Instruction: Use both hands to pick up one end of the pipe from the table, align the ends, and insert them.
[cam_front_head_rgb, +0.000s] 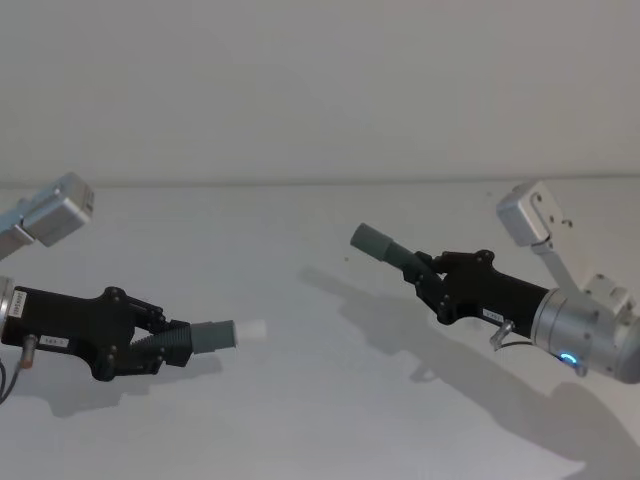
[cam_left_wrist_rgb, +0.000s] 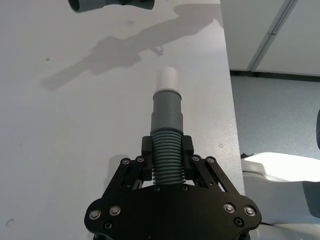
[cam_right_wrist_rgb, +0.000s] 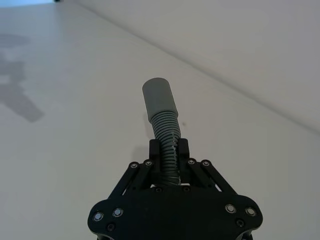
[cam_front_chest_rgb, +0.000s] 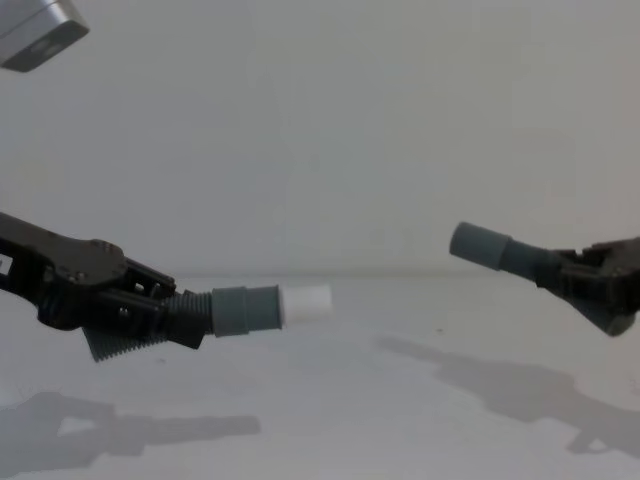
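Note:
My left gripper (cam_front_head_rgb: 168, 342) is shut on the corrugated part of the short pipe (cam_left_wrist_rgb: 166, 160), held above the table (cam_front_head_rgb: 300, 420). Its grey collar (cam_front_head_rgb: 210, 336) and white tip (cam_front_head_rgb: 252, 329) stick out toward the right. My right gripper (cam_front_head_rgb: 425, 278) is shut on the other pipe piece (cam_right_wrist_rgb: 167, 132), whose hollow grey socket (cam_front_head_rgb: 375, 242) points left and slightly up. In the chest view the white tip (cam_front_chest_rgb: 305, 303) and the socket (cam_front_chest_rgb: 480, 245) face each other across a clear gap, with the socket higher. The corrugated part of the right piece runs from the socket into the jaws.
The arms cast shadows on the pale table (cam_front_chest_rgb: 330, 400). A plain wall stands behind it. In the left wrist view the table's right edge (cam_left_wrist_rgb: 231, 100) drops to a grey floor.

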